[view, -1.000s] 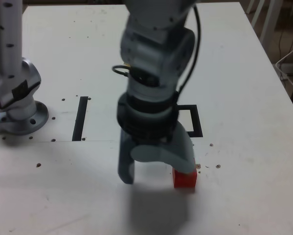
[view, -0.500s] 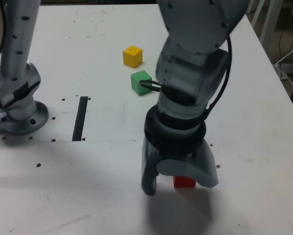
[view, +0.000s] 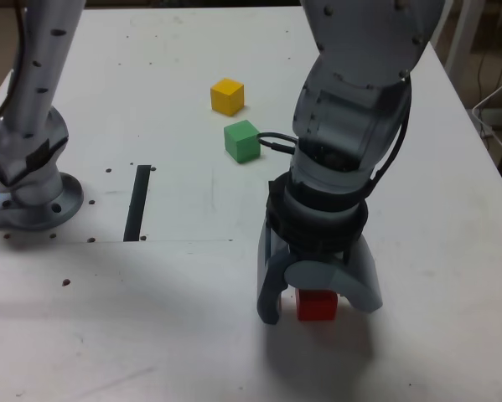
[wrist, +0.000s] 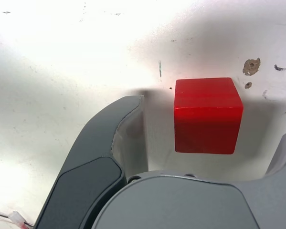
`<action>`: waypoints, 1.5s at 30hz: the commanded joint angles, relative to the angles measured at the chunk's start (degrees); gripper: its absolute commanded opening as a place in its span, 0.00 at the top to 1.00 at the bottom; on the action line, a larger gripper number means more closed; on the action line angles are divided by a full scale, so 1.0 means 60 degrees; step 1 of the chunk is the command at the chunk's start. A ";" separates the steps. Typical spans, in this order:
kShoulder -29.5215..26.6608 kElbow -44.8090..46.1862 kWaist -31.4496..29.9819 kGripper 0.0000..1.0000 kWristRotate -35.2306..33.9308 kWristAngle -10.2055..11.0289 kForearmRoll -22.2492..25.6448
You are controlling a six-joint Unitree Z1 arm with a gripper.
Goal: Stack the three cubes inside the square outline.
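The red cube lies on the white table near the front. My gripper is down over it and open, one finger on each side. In the wrist view the red cube sits between the dark left finger and the right finger; a gap shows beside the left finger, so my gripper is not closed on it. The green cube and the yellow cube rest apart farther back. The arm hides the square outline.
A straight black strip is marked on the table toward the exterior view's left. The arm's metal base stands at the left edge. Small holes and chips dot the surface near the red cube.
The arm has swung toward the exterior view's right and come down, so the jaws now straddle the red cube. The yellow and green cubes have come into sight, and the square outline is now covered.
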 commanded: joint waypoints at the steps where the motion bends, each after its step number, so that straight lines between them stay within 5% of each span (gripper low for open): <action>1: 0.0129 -0.0052 0.0028 0.25 0.0059 -0.0055 -0.0034; 6: 0.0224 -0.0122 0.0030 0.62 0.0090 -0.0029 -0.0092; 9: 0.0259 -0.0141 0.0030 0.72 0.0100 0.0009 -0.0128; 31: 0.0232 -0.0091 0.0030 0.73 0.0213 0.0014 -0.0083; 45: -0.0973 0.0753 0.0800 0.73 0.1069 0.0400 0.0001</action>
